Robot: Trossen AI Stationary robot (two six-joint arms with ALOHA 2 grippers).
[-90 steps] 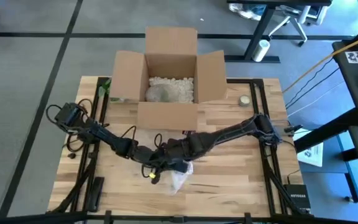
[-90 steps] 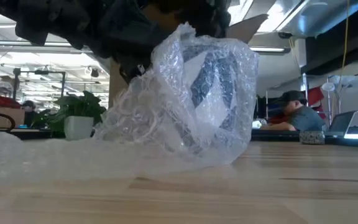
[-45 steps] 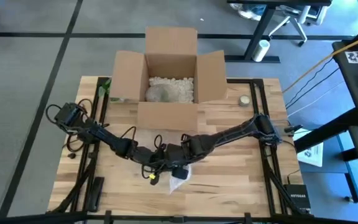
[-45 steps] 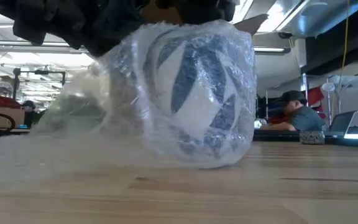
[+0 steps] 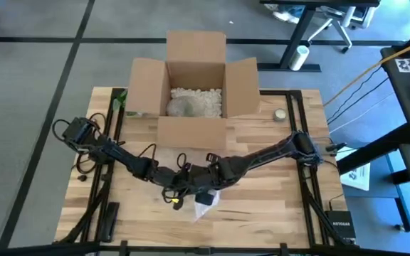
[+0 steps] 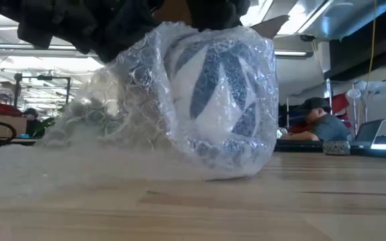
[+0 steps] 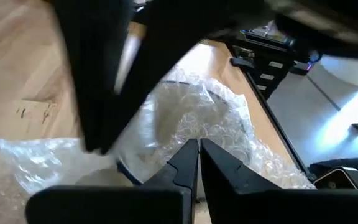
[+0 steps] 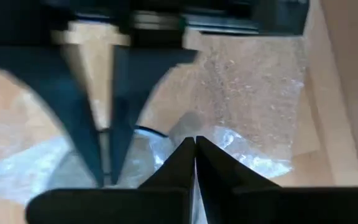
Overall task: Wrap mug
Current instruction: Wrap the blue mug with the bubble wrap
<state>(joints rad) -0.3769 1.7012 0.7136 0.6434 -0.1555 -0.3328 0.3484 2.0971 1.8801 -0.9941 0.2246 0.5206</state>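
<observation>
Already the mug (image 6: 216, 94), white with blue markings, sits mostly swathed in bubble wrap (image 6: 146, 114) on the desk (image 5: 262, 203), a little in front of the open cardboard box (image 5: 194, 89); a loose tail of wrap trails off one side, so by my judgement the wrapping is well along but not yet closed up. Both grippers meet over the bundle: the left gripper (image 7: 199, 163) and the right gripper (image 8: 194, 155) each show fingers pressed together, seemingly pinching the film, though what they clamp is unclear.
</observation>
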